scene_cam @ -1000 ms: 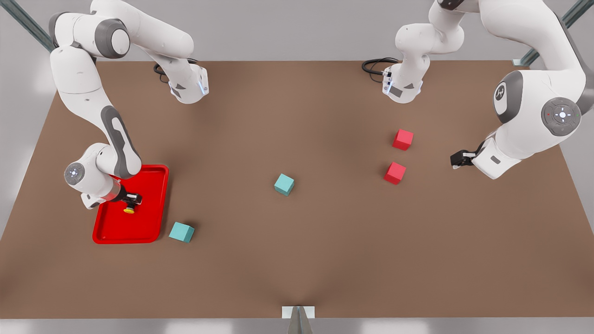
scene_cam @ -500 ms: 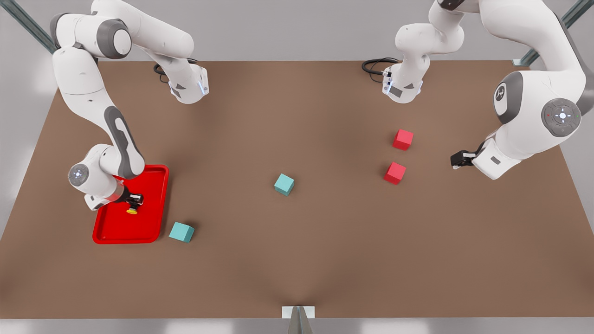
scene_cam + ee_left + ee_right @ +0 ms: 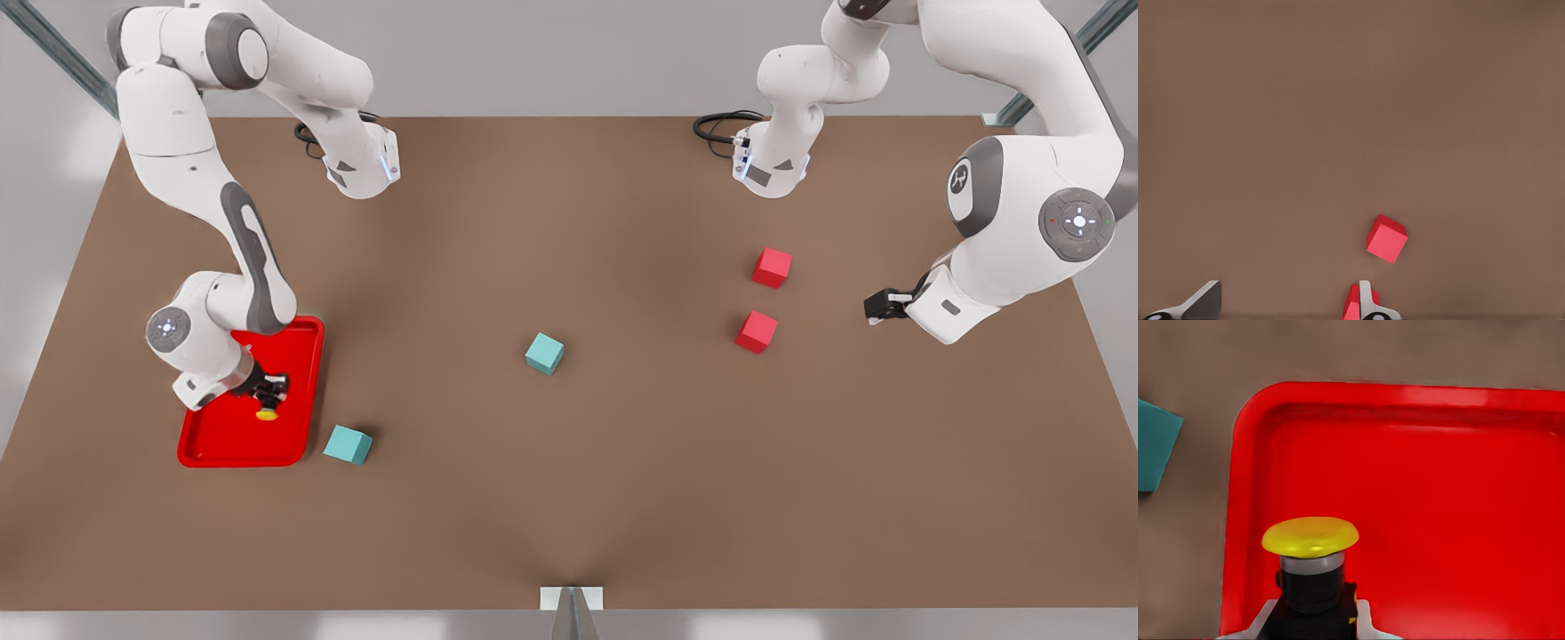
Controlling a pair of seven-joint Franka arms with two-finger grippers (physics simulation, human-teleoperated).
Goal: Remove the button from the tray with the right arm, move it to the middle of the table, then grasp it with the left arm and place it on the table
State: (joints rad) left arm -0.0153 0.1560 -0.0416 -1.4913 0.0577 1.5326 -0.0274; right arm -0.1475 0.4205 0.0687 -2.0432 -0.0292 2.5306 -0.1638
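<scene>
The button (image 3: 267, 413), a dark body under a yellow cap, sits between the fingers of my right gripper (image 3: 272, 391), which is shut on it over the red tray (image 3: 222, 440) at the front view's left. The right wrist view shows the button (image 3: 1310, 537) from close up, gripped at its dark body, with the tray (image 3: 1438, 520) behind it. My left gripper (image 3: 876, 308) waits open above the table (image 3: 569, 498) at the front view's right. Its fingertips (image 3: 1205, 300) stand wide apart with nothing between them.
One teal cube (image 3: 347, 444) lies just off the tray's near corner and also appears in the right wrist view (image 3: 1155, 450). Another teal cube (image 3: 544, 353) rests mid-table. Two red cubes (image 3: 772, 267) (image 3: 757, 331) lie near the left gripper, both of them in the left wrist view (image 3: 1387, 239).
My right gripper has shifted toward the front view's right over the tray, carrying the button with it. The left arm has not moved.
</scene>
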